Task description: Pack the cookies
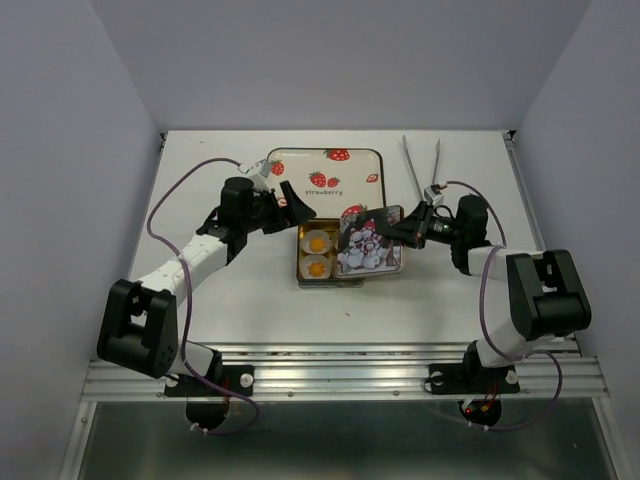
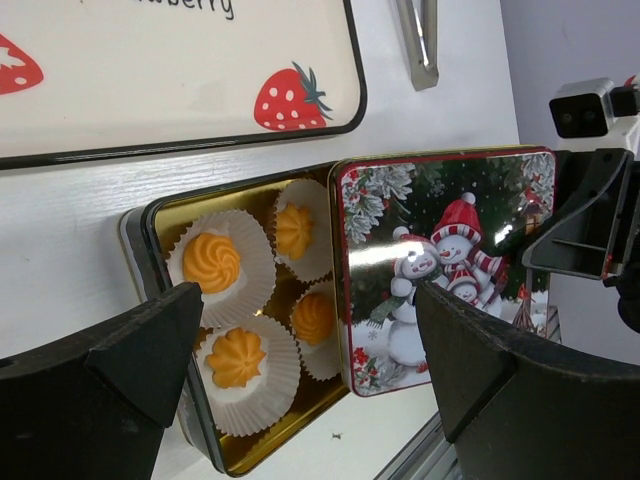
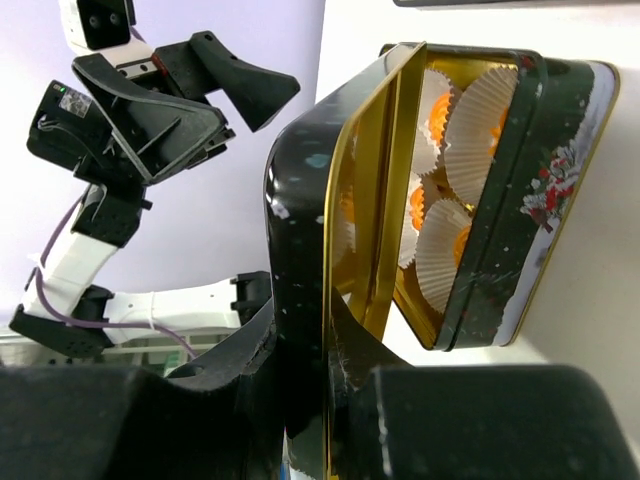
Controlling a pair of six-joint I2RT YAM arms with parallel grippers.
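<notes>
Four cookies (image 2: 211,262); one tin (image 2: 290,408), lid (image 2: 445,260) and tray (image 2: 150,80)

The only word that can be read is "strawberry", printed in dark lowercase script on the white tray (image 1: 300,170) near the far edge of the worktop (image 1: 250,300). The left wrist view cuts it off, showing only "berry" on that tray.

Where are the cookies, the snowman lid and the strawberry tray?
cookies (image 2: 212,262): left wrist view, on the swirl of the top-left cookie.
snowman lid (image 2: 440,260): left wrist view, on the painted snowmen.
strawberry tray (image 1: 305,168): top external view, on its bare cream surface.
</notes>
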